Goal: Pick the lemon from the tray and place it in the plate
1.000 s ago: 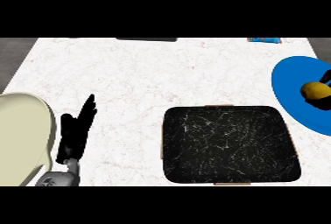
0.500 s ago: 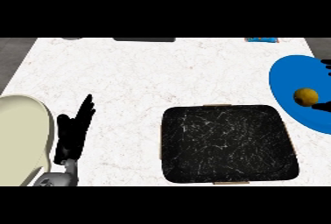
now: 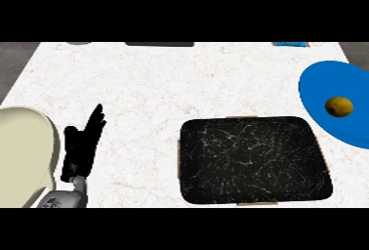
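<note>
one lemon (image 3: 339, 106) lies on the plate (image 3: 320, 84), clear of the tray (image 3: 252, 161); the task looks done. left hand (image 3: 81, 149) rests at lower left, fingers straight, together.

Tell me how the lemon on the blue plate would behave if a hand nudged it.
The lemon looks nearly round, so it would probably roll rather than slide. The blue plate appears flat and shallow, so its rim may not stop it.
</note>
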Robot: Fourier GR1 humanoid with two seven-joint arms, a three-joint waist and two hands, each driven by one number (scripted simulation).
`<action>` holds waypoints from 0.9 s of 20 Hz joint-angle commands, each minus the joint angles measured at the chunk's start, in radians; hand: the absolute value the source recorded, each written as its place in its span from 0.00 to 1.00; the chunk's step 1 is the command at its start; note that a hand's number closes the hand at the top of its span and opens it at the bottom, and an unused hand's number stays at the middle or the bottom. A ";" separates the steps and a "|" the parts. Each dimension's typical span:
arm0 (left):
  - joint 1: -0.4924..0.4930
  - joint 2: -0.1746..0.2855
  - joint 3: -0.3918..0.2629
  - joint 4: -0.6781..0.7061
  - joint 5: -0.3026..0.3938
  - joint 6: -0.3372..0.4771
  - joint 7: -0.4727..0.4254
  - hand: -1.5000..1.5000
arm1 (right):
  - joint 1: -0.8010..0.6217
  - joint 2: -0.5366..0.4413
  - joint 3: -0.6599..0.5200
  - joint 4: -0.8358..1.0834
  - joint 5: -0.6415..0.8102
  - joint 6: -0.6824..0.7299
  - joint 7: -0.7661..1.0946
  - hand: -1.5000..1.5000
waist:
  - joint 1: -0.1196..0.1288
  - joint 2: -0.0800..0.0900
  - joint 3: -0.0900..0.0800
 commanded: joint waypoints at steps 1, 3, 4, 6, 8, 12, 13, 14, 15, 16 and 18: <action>0.058 -0.023 -0.028 -0.005 -0.011 0.001 -0.032 0.50 | 0.038 -0.057 -0.034 0.011 -0.041 0.108 -0.027 0.00 | 0.014 0.003 0.001; -0.011 -0.010 -0.014 0.017 -0.020 0.006 -0.013 0.50 | 0.072 -0.024 -0.025 0.003 -0.036 0.123 -0.084 0.00 | 0.009 0.006 0.002; -0.029 -0.035 -0.033 -0.006 -0.024 0.023 0.056 0.50 | 0.060 -0.029 -0.041 0.004 -0.053 0.112 -0.064 0.00 | 0.010 0.005 0.002; 0.038 0.027 0.000 -0.054 0.021 -0.048 0.020 0.50 | 0.087 0.000 -0.035 -0.010 -0.056 0.112 -0.100 0.00 | 0.014 -0.001 0.001; 0.030 -0.004 -0.005 -0.027 0.007 -0.017 -0.007 0.50 | 0.111 0.010 -0.024 -0.027 -0.051 0.117 -0.144 0.00 | 0.009 0.000 0.001; 0.002 -0.004 -0.007 -0.024 0.000 -0.016 0.025 0.50 | 0.102 0.030 -0.011 -0.037 -0.048 0.100 -0.138 0.00 | 0.012 0.001 0.001; -0.039 -0.003 0.021 0.061 -0.004 -0.004 -0.016 0.50 | 0.062 0.039 -0.004 -0.036 -0.043 0.070 -0.083 0.00 | 0.010 0.004 0.000; 0.036 -0.008 0.000 0.033 -0.004 -0.018 -0.064 0.50 | 0.106 0.033 -0.020 -0.023 -0.056 0.067 -0.109 0.00 | 0.017 0.005 0.001; -0.001 0.000 0.012 -0.012 0.001 -0.007 0.007 0.50 | 0.087 0.027 0.002 -0.035 -0.037 0.045 -0.082 0.00 | 0.017 0.002 0.001; -0.018 -0.013 -0.015 0.000 -0.024 0.002 0.031 0.50 | 0.105 0.025 0.005 -0.036 -0.035 0.056 -0.112 0.00 | 0.015 0.004 0.002; -0.011 0.003 0.011 0.020 0.011 -0.033 -0.002 0.50 | 0.086 0.058 0.004 -0.035 -0.039 -0.014 -0.070 0.00 | 0.010 0.001 0.000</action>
